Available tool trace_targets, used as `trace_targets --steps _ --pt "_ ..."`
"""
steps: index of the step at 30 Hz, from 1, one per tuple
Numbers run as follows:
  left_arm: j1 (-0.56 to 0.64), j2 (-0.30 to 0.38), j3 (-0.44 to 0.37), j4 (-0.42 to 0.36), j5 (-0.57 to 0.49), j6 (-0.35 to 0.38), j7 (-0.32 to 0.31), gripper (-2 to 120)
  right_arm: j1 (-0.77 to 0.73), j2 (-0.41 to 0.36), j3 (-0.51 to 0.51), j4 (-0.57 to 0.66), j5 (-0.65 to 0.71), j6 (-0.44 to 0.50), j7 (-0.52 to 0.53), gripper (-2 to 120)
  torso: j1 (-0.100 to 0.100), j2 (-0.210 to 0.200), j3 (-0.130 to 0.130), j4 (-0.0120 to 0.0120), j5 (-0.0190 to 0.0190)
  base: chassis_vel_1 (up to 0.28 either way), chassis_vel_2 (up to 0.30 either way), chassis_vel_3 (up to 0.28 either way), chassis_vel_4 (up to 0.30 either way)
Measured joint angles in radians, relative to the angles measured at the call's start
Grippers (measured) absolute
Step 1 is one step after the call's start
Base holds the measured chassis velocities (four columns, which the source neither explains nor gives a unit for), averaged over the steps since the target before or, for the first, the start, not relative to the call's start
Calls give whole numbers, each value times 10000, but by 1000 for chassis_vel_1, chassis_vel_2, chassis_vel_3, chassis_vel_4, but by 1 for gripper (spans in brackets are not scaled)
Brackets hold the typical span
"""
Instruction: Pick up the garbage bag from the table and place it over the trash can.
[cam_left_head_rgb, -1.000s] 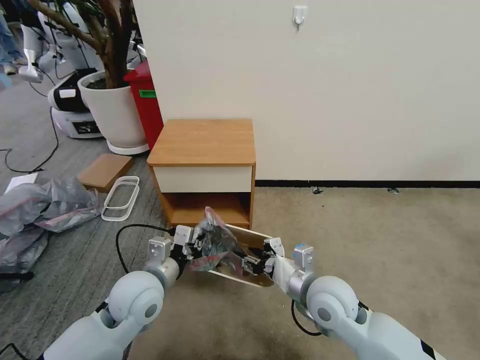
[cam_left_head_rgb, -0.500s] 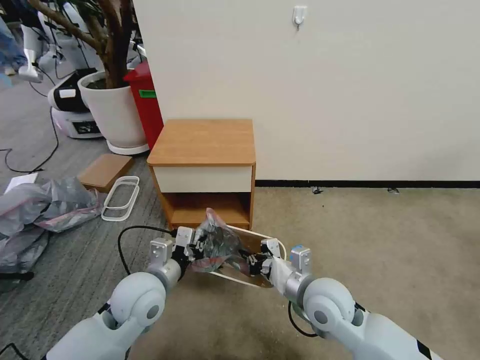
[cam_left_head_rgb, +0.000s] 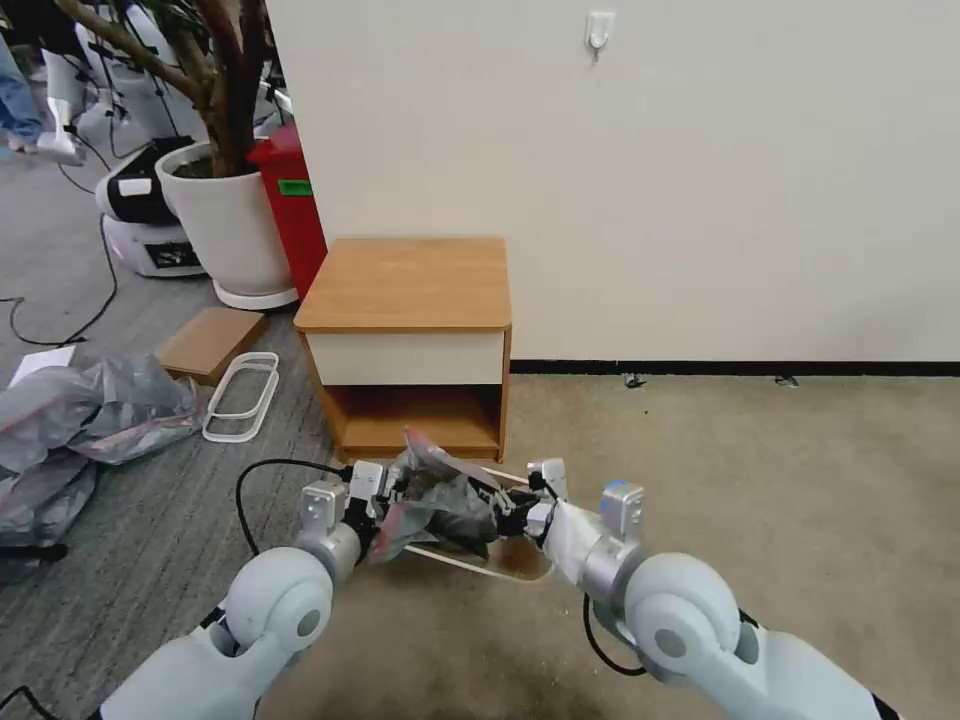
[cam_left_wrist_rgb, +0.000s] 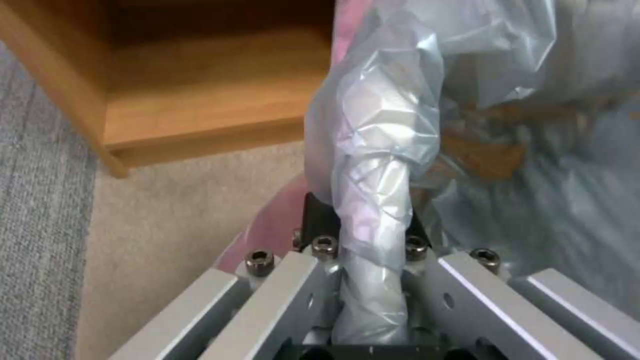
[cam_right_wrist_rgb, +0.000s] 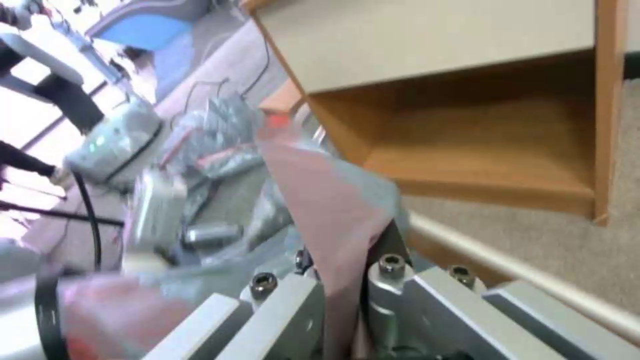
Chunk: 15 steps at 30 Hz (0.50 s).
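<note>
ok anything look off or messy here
Yes. The bag is bunched between the left gripper and right gripper, not spread over the can. A heap of bags also lies loose on the floor.

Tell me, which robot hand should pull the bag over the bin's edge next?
Probably the right hand. Both hands are shut on the garbage bag above the trash can, but the bag bunches toward the left hand, and the uncovered rim lies on the right hand's side.
</note>
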Motion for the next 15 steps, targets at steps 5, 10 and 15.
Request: trace_targets --steps 5,10,15 --pt "233 30 -191 -146 104 -179 342 1 385 -179 438 -479 748 -154 112 0 0 0 0 1 0 0 0 0 0" --pt "568 34 -584 -289 220 -467 751 1 365 -360 726 -869 891 -200 152 0 0 0 0 1 0 0 0 0 0" --pt "839 29 -993 -379 323 -808 1220 1 165 -425 994 -1028 888 -222 297 0 0 0 0 0 1 0 0 0 0"
